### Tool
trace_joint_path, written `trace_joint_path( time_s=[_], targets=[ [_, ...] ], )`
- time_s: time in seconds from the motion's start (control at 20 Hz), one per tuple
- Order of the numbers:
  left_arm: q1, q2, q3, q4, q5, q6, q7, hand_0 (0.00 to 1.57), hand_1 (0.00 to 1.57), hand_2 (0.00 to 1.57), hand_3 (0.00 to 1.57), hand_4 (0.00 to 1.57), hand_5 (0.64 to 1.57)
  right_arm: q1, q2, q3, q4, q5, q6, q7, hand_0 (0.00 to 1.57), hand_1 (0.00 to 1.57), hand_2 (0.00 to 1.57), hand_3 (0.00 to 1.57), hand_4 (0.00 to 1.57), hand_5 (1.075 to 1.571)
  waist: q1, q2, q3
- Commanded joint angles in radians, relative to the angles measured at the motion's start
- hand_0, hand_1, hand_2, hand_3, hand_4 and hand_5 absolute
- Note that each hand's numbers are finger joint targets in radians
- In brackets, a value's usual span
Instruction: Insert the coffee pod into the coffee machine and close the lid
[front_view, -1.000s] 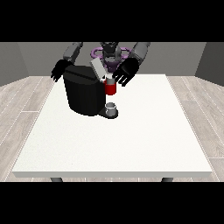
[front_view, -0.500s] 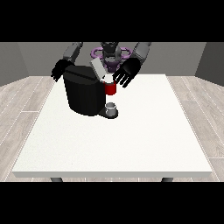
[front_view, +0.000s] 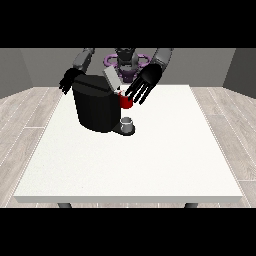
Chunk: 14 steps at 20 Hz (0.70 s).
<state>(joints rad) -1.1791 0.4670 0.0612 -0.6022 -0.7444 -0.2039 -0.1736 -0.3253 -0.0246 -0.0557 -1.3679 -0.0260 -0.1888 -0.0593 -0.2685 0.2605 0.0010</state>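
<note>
Hovering w/ straight fingers, hand at view's right (front_view: 145, 84) just above the red thing at coffee machine (front_view: 97, 105).

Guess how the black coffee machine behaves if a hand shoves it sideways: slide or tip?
Probably slides: the coffee machine looks squat and broad-based on the smooth white table. Its bulk suggests weight. The raised lid would likely swing if the hand at the view's right bumps it.

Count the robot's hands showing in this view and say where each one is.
2. One hand at the view's right, fingers straight, above the red thing at the machine; the other hand at the view's left, behind the machine.
</note>
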Motion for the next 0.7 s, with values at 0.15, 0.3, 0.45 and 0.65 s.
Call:
trace_joint_path(
  time_s=[0.15, 0.3, 0.45, 0.65],
  targets=[
    [0.061, -0.037, -0.007, -0.023, -0.002, -0.011, -0.012, 0.0, 0.0, 0.0, 0.0, 0.0, 1.571, 0.029, -0.044, -0.057, 0.057, -0.02, 0.011, -0.022, 0.0, 0.0, 0.0, 0.0, 0.34, 1.571, 0.053, -0.051, -0.0008],
    [0.04, -0.077, -0.02, -0.039, -0.015, -0.019, 0.041, 0.0, 0.0, 0.0, 0.0, 0.0, 1.571, 0.008, -0.04, -0.054, 0.07, -0.028, 0.015, 0.006, 0.0, 0.0, 0.0, 0.0, 0.38, 1.571, 0.054, -0.088, -0.0007],
    [0.034, -0.056, -0.002, -0.059, -0.006, -0.028, 0.039, 0.0, 0.0, 0.0, 0.0, 0.0, 1.571, 0.035, -0.02, -0.047, 0.107, 0.0, -0.004, -0.106, 0.0, 0.0, 0.0, 0.0, 0.42, 1.571, 0.083, -0.077, -0.0006],
    [0.117, -0.102, 0.041, -0.071, 0.062, -0.037, 0.013, 0.0, 0.0, 0.0, 0.0, 0.0, 1.571, 0.067, -0.006, -0.067, 0.104, -0.026, -0.029, -0.034, 0.0, 0.0, 0.0, 0.0, 0.38, 1.571, 0.127, -0.16, -0.0009]
  ],
)
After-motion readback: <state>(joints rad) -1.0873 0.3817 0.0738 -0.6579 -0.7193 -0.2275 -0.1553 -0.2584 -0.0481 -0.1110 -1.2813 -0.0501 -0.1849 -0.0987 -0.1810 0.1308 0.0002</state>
